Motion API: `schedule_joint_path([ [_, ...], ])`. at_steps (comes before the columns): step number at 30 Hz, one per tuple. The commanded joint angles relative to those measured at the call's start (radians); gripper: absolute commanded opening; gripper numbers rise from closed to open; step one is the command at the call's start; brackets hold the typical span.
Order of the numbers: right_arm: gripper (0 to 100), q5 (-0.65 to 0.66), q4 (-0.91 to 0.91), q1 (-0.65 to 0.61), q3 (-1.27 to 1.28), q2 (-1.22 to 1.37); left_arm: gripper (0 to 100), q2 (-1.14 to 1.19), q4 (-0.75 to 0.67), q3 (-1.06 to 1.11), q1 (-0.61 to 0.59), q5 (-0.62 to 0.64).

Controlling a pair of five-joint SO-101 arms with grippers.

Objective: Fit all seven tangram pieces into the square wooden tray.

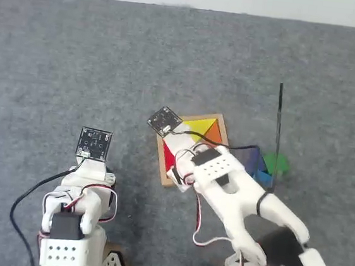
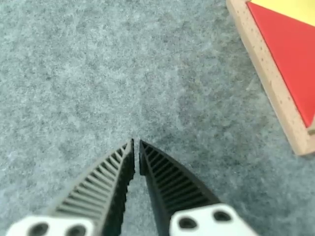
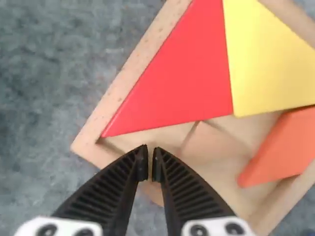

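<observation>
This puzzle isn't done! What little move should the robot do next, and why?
Probably the right gripper should lift off the tray and swing toward the purple piece. It hangs shut and empty over bare wood. The red piece, yellow piece and orange piece are in already, but the purple one, the blue piece and the green piece lie outside on the carpet.

No readable text, labels, numbers or signs anywhere.

Bare tray floor (image 3: 216, 145) (beside the red triangle (image 3: 177, 83)) lies open.
</observation>
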Motion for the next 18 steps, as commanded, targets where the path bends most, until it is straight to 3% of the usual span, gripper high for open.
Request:
schedule_joint_path([
  [1, 3.7, -0.002, -0.016, 0.068, -0.063, 0.018, 2, -0.017, 0.003, -0.010, 0.005, -0.002],
  [18, 3.7, 0.023, -0.019, 0.193, -0.144, 0.031, 2, -0.017, 0.003, -0.010, 0.005, -0.002],
])
